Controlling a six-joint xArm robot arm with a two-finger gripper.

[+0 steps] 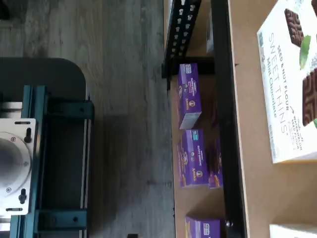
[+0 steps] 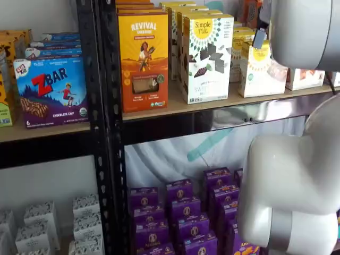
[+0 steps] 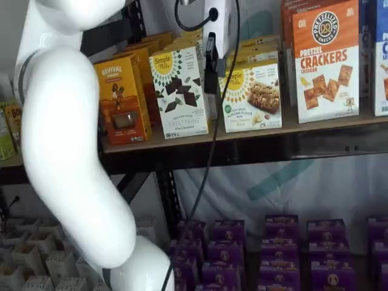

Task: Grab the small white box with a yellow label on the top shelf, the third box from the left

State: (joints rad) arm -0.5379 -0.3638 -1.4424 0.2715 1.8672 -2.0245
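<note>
We see the small white box point(image 3: 252, 97) standing upright on the top shelf point(image 3: 254, 134), between the taller white Sweet Thins box point(image 3: 179, 92) and the orange cracker box point(image 3: 326, 60). The gripper point(image 3: 210, 71) hangs just in front of its left edge; only 1 black finger shows, but the fingers stand apart, holding nothing.

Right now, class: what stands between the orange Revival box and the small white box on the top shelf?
One box: the tall white Sweet Thins box stands between the Revival box and the small white box, as both shelf views show.
</note>
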